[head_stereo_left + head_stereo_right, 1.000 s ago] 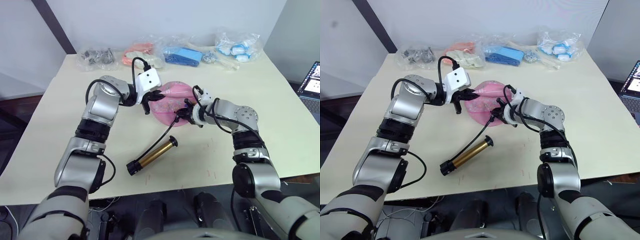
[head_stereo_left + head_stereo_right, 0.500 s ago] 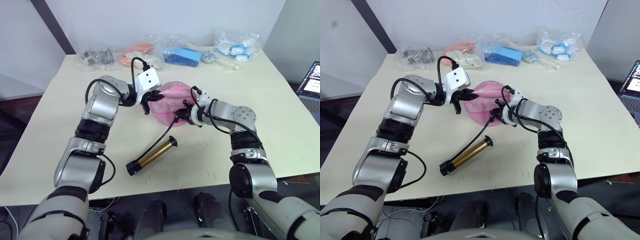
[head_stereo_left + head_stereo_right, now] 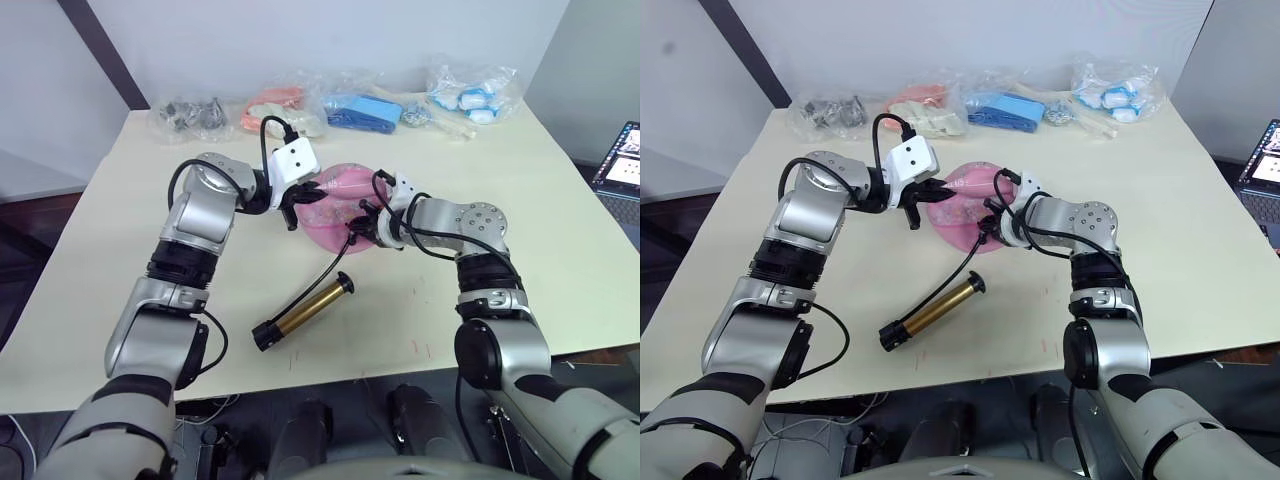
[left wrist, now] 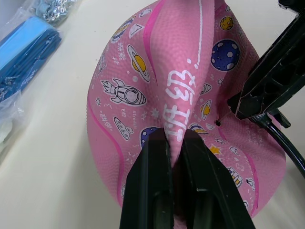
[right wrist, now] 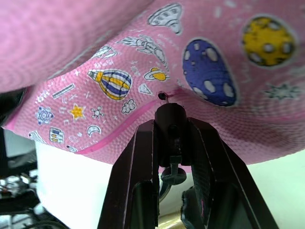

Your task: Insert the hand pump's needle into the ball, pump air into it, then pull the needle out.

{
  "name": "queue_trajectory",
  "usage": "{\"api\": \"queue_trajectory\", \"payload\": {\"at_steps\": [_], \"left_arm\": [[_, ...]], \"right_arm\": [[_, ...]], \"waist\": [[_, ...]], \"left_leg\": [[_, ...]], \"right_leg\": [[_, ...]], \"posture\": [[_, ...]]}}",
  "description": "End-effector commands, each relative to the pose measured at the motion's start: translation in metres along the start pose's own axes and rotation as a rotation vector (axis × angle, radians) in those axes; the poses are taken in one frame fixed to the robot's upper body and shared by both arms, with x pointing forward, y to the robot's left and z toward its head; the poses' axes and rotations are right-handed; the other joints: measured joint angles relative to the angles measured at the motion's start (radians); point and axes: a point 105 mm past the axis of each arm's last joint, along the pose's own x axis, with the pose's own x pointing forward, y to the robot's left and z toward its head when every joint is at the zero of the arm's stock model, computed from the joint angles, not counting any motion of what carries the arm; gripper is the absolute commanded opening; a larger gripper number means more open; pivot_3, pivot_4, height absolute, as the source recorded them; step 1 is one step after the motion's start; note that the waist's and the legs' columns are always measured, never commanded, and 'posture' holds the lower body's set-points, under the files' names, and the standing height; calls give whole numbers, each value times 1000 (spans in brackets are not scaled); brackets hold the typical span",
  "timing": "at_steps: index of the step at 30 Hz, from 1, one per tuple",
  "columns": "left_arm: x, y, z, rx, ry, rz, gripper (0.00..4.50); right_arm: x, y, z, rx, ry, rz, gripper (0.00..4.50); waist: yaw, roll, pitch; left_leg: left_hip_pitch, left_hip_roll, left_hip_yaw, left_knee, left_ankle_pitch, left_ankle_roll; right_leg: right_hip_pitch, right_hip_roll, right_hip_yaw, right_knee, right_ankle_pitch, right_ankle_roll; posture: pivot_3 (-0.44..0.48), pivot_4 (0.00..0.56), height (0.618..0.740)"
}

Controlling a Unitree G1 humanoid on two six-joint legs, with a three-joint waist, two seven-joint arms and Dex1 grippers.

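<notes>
Overall, the left eye view shows the left gripper [image 3: 300, 203] pinching a fold of the sagging pink ball [image 3: 335, 215], evidently to steady it. The right gripper [image 3: 366, 226] sits against the ball's near side, clamped on the needle fitting. The hand pump [image 3: 303, 312] lies on the table [image 3: 560, 230], well nearer the robot than either gripper, joined by its black hose [image 3: 331, 262].

In the left wrist view, both fingers [image 4: 155, 191] squeeze a raised ridge of rubber, presenting the valve hole [image 4: 218, 122] just beyond them toward the right gripper [image 4: 267, 90].

In the right wrist view, the fingers [image 5: 138, 191] grip the black needle fitting [image 5: 171, 125], its tip apparently already at or in the valve hole [image 5: 162, 95].
</notes>
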Motion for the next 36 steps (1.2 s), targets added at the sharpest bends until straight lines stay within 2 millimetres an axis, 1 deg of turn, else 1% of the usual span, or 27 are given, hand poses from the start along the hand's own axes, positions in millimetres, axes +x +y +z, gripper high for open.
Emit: {"api": "queue_trajectory", "payload": {"at_steps": [1,8,14,19,25,36], "left_arm": [[14,-30,-2,-9,-3,-160,11],[14,-32,-3,-15,-2,-165,11],[14,-34,-4,-39,0,-177,11],[15,-35,-7,-64,8,-183,11],[15,-36,-8,-104,13,-190,11],[16,-28,-14,-215,30,-156,11]], "right_arm": [[3,9,4,-71,-27,-16,398],[8,10,3,-88,-29,-26,398],[14,9,5,-112,-37,-57,398],[15,11,8,-219,-54,-86,398],[18,23,6,-294,-66,-64,398],[15,32,1,-519,-85,-81,398]], "waist": [[0,0,0],[-3,0,0],[-9,0,0],[-15,0,0],[-19,-1,-1],[-22,-1,-1]], "left_leg": [[0,0,0,0,0,0],[10,1,2,-7,0,0],[13,4,4,-7,0,0],[14,7,8,-7,0,0],[15,9,9,-8,0,0],[15,9,9,-8,0,0]], "right_leg": [[0,0,0,0,0,0],[3,3,9,0,0,-1],[4,6,11,-1,1,-2],[5,9,11,-2,1,-2],[5,10,11,-2,1,-2],[5,11,11,-3,1,-2]], "posture": [[0,150,740],[0,150,740],[0,150,740],[0,150,740],[0,150,740],[0,150,740]]}}
